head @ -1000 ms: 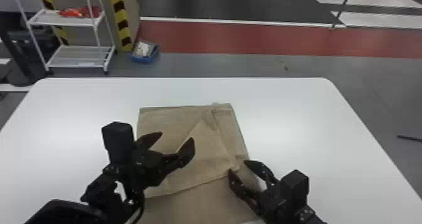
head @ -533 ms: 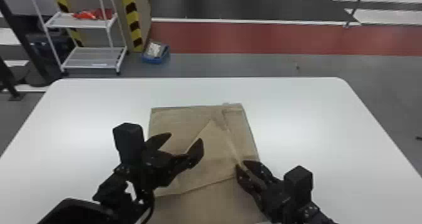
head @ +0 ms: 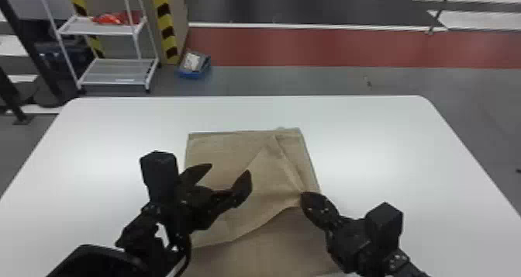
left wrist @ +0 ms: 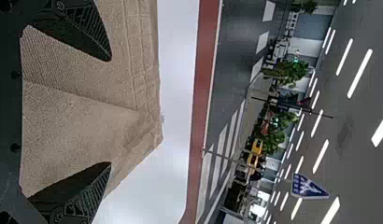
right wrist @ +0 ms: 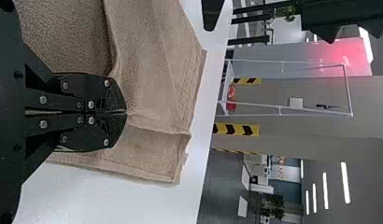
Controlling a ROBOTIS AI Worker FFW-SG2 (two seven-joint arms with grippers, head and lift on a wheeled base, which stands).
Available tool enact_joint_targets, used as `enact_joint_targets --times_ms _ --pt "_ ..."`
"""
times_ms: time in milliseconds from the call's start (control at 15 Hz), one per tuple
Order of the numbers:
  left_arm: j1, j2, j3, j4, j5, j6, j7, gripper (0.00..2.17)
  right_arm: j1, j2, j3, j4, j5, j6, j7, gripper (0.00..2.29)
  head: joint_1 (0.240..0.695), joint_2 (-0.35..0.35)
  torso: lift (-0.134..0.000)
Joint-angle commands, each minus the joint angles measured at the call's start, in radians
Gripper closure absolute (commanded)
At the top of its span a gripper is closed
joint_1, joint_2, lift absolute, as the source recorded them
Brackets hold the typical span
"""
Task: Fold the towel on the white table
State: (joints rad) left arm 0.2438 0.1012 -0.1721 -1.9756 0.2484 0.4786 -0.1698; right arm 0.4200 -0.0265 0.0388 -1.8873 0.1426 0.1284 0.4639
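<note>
Centrally between the left and right edges of the white table [head: 372,140], the tan towel [head: 267,179] lies partly folded, its long axis running toward the table's far edge. Its far hem sits roughly parallel to that edge; a raised flap tapers to a point in the same direction. Left gripper [head: 227,170]: fingers spread, above the towel. Right gripper [head: 304,196]: fingers pressed together, pinching the towel's fold near its right side. A blue sign [left wrist: 308,187] bears white markings, too small to read.
</note>
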Motion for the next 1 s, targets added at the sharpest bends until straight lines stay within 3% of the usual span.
enact_joint_targets --times_ms 0,133,333,467,733,933 --pt "-0.003 0.000 0.002 0.000 -0.001 -0.001 0.006 0.09 0.032 -0.001 -0.037 -0.066 -0.017 -0.006 0.004 1.20 0.695 -0.041 -0.123" --pt "-0.003 0.000 0.006 -0.002 -0.005 -0.010 0.016 0.09 0.057 -0.003 -0.135 -0.127 -0.086 0.000 0.019 1.20 0.695 -0.059 -0.123" --pt "-0.008 0.000 0.037 0.001 -0.006 -0.047 0.021 0.09 0.063 -0.001 -0.379 -0.153 -0.230 0.021 0.036 1.20 0.695 -0.113 -0.123" --pt "-0.020 0.000 0.048 0.012 -0.006 -0.050 0.021 0.09 0.032 0.005 -0.536 -0.131 -0.293 0.073 0.065 1.20 0.695 -0.208 -0.123" --pt "-0.038 0.000 0.042 0.037 -0.014 -0.053 0.027 0.09 -0.083 0.008 -0.758 -0.061 -0.317 0.184 0.102 1.20 0.695 -0.339 -0.123" --pt "-0.051 -0.002 0.036 0.063 -0.032 -0.056 0.035 0.09 -0.213 -0.001 -0.875 0.010 -0.298 0.291 0.104 1.20 0.695 -0.350 -0.123"
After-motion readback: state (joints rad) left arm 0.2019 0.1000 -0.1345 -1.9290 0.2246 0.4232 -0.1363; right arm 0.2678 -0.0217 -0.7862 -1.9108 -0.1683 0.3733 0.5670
